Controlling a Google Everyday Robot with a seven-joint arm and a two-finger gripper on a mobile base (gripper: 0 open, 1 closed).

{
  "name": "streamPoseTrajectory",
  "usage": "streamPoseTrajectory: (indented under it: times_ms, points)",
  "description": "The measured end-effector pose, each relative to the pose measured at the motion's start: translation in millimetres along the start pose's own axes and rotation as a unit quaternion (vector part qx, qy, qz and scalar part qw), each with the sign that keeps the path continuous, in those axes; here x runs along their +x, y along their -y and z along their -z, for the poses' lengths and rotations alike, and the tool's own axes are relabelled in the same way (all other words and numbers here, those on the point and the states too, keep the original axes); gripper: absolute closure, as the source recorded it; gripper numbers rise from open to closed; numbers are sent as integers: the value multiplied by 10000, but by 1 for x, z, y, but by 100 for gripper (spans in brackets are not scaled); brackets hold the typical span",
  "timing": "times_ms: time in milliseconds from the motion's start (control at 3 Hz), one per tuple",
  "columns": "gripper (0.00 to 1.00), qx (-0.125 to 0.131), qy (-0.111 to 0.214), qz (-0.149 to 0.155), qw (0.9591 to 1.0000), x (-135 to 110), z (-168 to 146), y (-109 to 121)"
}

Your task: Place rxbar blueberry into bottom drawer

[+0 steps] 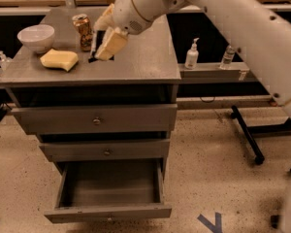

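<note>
Hand (pixel 100 54) above cabinet top (pixel 145 57), clamped on one rxbar blueberry (pixel 93 48); bottom drawer (pixel 109 211) of three open.

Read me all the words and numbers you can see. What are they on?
Nothing here can be read for sure.
Can: label too blurred.
Bar, at the gripper over the cabinet top: label too blurred.
Pump bottle: label too small.
Small bottle: label too small.
Blue floor mark: shaped like "Y", maybe just tape.
</note>
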State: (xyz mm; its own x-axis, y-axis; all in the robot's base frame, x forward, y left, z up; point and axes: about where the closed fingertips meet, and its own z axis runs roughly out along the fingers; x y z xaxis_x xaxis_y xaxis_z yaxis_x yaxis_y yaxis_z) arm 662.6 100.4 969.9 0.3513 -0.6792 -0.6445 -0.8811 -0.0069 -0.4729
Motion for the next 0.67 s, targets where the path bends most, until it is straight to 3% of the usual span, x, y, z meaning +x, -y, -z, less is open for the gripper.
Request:
streamPoseTrajectory:
  times_ms: [333, 667]
  points:
    - [100, 435, 162, 240, 9986, -34, 32, -18]
    - [100, 438, 156, 228, 9987, -33, 31, -19]
